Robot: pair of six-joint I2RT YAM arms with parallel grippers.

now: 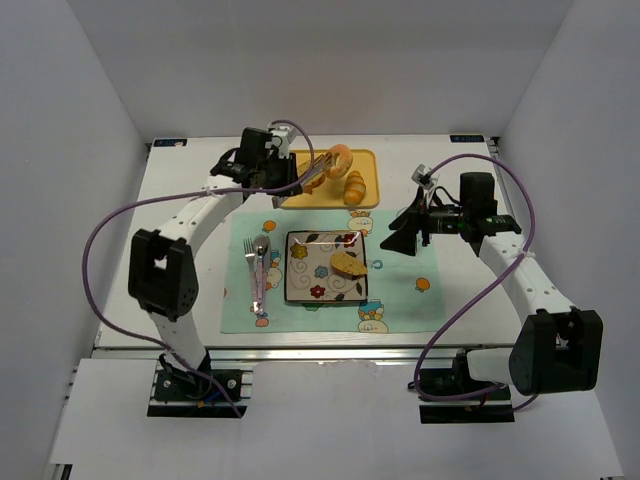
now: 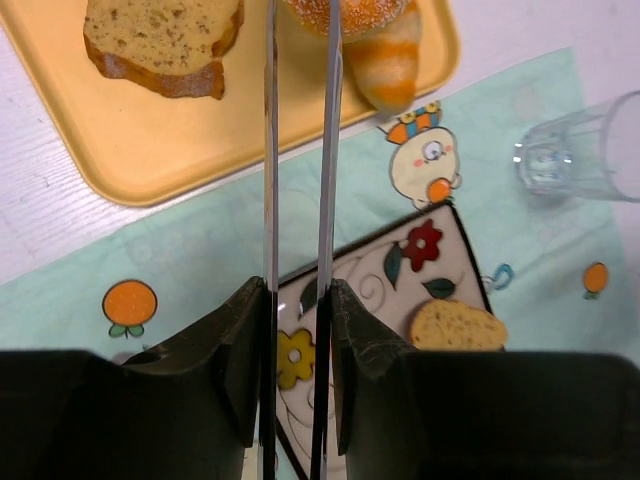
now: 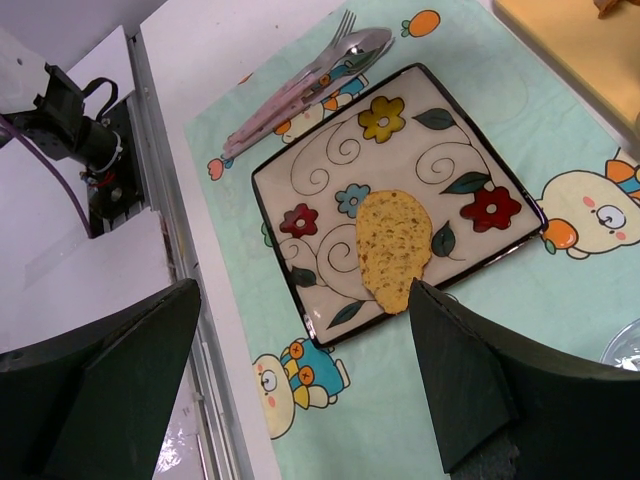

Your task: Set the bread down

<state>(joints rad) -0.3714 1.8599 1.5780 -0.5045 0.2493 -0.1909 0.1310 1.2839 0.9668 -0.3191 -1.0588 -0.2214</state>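
Left wrist view cuts off the yellow tray [image 2: 150,140] at its top edge, and with it the tips of the tongs [image 2: 329,150], so I cannot tell if they pinch the sugared bun [image 2: 345,12]. The tray lies ahead of the left hand [image 2: 298,290], which is clenched on the tongs. A thick bread slice [image 2: 160,40] lies left of the blades, and a croissant [image 2: 395,65] lies right of them. The right hand [image 3: 303,300] is released, fingers wide apart, to the right of the plate [image 3: 330,200]. A small bread slice [image 3: 393,245] lies on the plate, nearer the right finger.

yellow tray [image 2: 150,140], floral plate [image 3: 330,200], mint placemat [image 3: 480,300]
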